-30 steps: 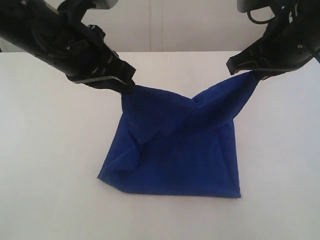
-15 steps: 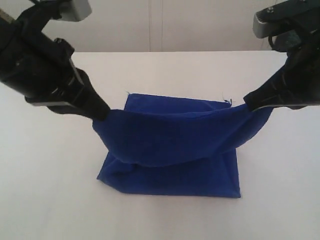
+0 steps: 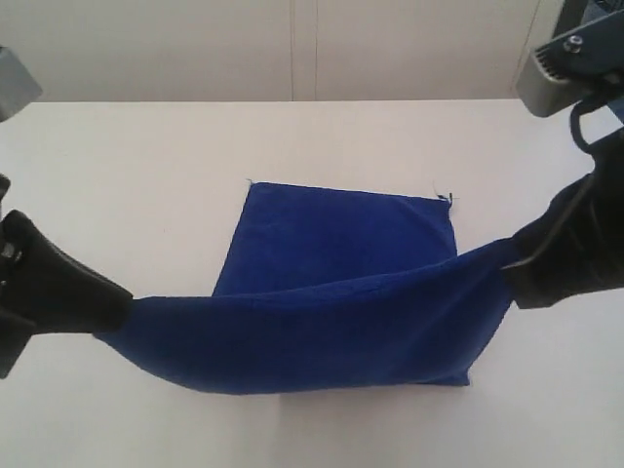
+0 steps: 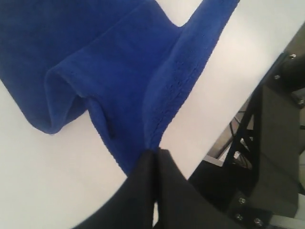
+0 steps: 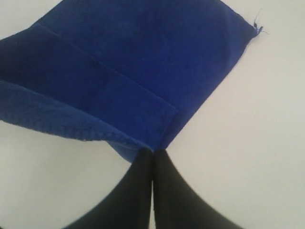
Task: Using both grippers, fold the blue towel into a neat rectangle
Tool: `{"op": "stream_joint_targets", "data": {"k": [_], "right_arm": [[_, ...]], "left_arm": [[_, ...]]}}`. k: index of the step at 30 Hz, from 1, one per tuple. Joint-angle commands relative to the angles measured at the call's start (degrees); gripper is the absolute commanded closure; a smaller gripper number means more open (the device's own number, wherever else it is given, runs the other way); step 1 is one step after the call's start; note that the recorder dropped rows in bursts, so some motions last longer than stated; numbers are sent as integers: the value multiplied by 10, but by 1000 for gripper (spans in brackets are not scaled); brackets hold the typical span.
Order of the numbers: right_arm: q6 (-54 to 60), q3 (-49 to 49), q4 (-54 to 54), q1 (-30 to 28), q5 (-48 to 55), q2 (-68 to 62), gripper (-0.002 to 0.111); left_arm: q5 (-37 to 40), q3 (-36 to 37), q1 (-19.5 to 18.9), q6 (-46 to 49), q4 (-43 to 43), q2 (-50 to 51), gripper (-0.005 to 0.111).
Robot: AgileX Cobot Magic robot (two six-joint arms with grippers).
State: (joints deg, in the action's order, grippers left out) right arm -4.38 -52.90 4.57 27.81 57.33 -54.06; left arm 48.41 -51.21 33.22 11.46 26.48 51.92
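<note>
Blue towel sits mid-table in the ext. view, part flat and part lifted. The far part lies flat, hem toward 12 o'clock, w/ a loose thread at its 1 o'clock corner. The near part hangs as a band from 8 o'clock across to 3 o'clock, sagging slightly in the middle and hiding the near half of the flat layer.

Left gripper is at 8 o'clock, jaws together and clamped on one towel corner; the wrist view shows the tips pinching right at the hem. Right gripper is at approx. 3–4 o'clock, jaws likewise pressed together on the other corner of the same edge.

Why so:
- Two corners held well apart keep that edge stretched, so the lifted layer can't bunch.
- Lift gives clearance over the flat layer.
- The flat part prob. serves as an anchor, via friction on the table.

Judged: unfolding is mid-way. Next move calls for carrying the held edge on past the 6 o'clock edge, opening the towel out. The sag may wrinkle, and the left corner looks wide of the flat layer, so skew is poss.
</note>
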Motion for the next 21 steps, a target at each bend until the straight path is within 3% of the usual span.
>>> {"op": "stream_joint_targets", "data": {"k": [1, 16, 21], "right_arm": [[10, 3, -27, 20, 15, 53, 108], [16, 3, -46, 25, 49, 80, 108], [27, 3, -46, 25, 58, 67, 108]], "left_arm": [[35, 4, 1, 8, 68, -43, 107], [55, 4, 1, -2, 78, -86, 107], [57, 4, 1, -2, 28, -86, 107]]}}
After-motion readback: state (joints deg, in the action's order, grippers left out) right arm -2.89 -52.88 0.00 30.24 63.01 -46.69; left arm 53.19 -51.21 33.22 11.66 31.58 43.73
